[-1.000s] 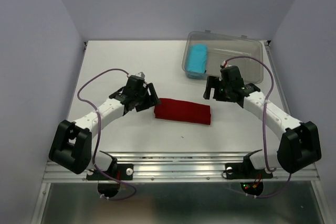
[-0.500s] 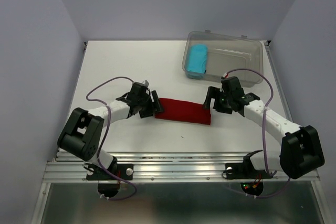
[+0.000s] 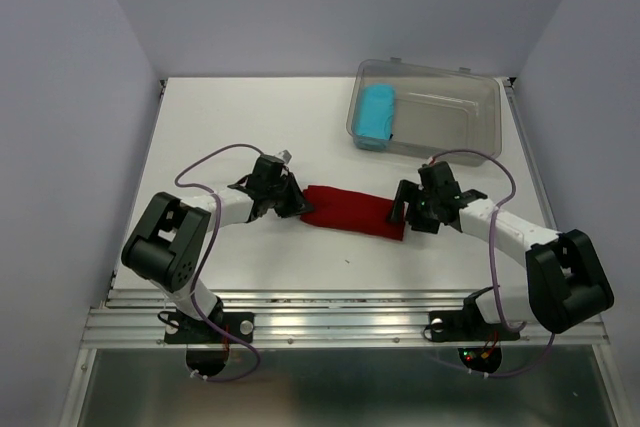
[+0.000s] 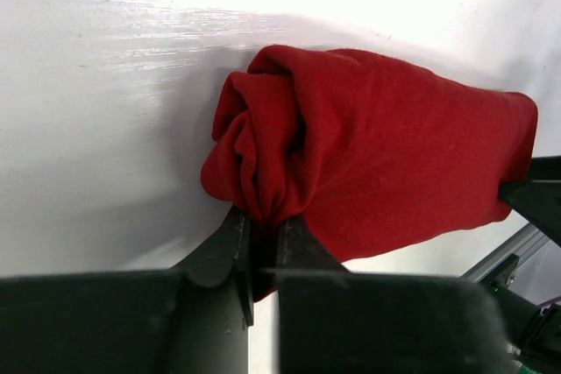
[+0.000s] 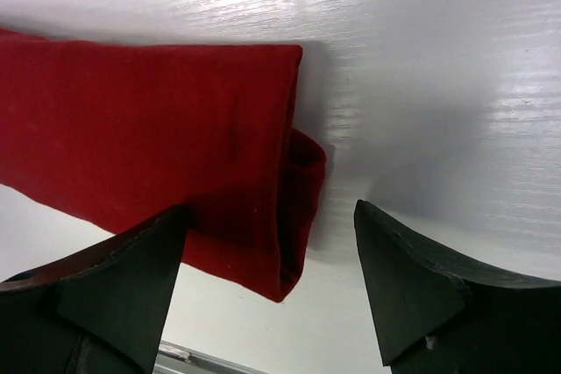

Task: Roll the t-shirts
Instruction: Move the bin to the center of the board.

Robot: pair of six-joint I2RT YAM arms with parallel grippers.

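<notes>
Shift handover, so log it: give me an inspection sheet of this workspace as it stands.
Surface: white table, glossy.
Job's things: red t-shirt in a long rolled bundle mid-table; blue t-shirt rolled, inside the clear bin.
Clutter: nothing seen.
Grippers: left gripper, jaws pinched on the red t-shirt's left end; right gripper, jaws open astride its right end.
Cables: purple cables loop over both arms.
Surroundings: lavender walls; metal rail at the near edge.

No legible text — (labels or numbers).
</notes>
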